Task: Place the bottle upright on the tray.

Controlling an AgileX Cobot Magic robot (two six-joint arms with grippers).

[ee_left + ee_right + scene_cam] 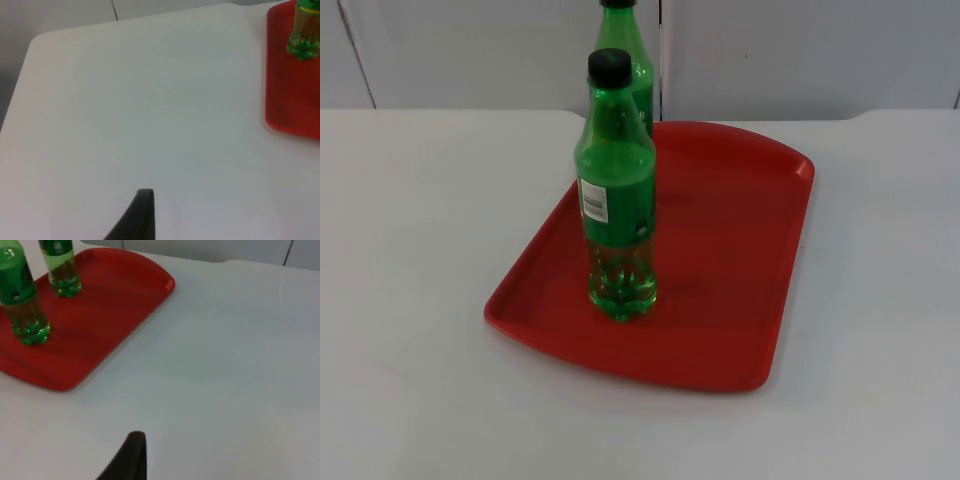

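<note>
Standing upright on red tray (740, 250): near bottle (616, 190) and second bottle (632, 60) behind; both pincers hanging over bare desk (410, 200), spread untellable; placement seemingly finishing, nothing further needed.

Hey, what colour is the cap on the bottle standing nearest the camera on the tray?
Black. The cap of the near bottle on the red tray shows best from the top view.

Table (410, 300): white top, ending at a grey partition wall (800, 50).
Lying on it: a red tray (720, 260), rounded corners, raised rim, flat near the middle.
Tray's angle: slightly askew to the table's edges.
</note>
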